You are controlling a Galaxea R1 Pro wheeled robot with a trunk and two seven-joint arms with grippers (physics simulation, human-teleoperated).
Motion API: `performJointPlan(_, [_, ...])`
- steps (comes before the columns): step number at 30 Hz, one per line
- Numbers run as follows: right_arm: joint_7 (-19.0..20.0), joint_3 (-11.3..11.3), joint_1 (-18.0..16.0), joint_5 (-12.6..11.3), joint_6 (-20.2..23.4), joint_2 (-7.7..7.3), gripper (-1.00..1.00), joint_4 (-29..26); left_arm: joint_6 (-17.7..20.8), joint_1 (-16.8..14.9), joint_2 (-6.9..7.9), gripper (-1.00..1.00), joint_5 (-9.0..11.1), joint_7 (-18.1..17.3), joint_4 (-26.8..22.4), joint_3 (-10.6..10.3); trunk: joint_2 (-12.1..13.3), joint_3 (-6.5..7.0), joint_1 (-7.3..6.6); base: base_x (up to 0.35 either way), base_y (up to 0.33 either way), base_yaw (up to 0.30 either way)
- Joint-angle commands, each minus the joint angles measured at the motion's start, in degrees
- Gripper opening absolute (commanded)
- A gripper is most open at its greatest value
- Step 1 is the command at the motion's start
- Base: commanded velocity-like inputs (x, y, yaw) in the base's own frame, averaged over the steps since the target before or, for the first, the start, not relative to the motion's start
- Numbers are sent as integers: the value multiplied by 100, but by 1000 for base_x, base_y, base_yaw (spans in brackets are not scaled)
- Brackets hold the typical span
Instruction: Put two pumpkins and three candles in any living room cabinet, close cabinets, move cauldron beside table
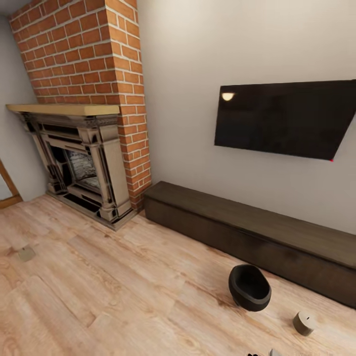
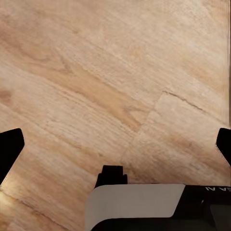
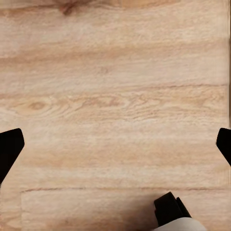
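- Nearest me, one candle (image 1: 303, 323) stands on the floor (image 1: 123, 291) beside the cauldron (image 1: 249, 287); reaching carelessly could knock either.
- Both my fingers hang spread, empty.
- Cabinet (image 1: 257, 232) looks shut; another candle (image 1: 26, 253) lies far off, easily forgotten.

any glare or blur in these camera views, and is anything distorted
Head view: a small bright glare spot on the dark TV screen, and the brick chimney leans from wide-angle distortion. Both wrist views: soft, slightly blurred wood floor, with a small glare patch at the left one's lower left edge.
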Motion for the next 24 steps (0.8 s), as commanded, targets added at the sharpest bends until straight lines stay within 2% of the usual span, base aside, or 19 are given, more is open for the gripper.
performJointPlan(1, [1,0,0,2,1,2,100,0,0,0,0,100,-1,0,0,-2,0,0,0,111,2,-281])
performJointPlan(9, [5,2,0,4,-5,0,100,0,0,0,0,100,-3,0,0,-4,0,0,0,73,0,-281])
performJointPlan(24, [14,3,0,-2,8,0,100,-2,0,0,28,100,-3,0,0,1,0,0,0,4,0,-281])
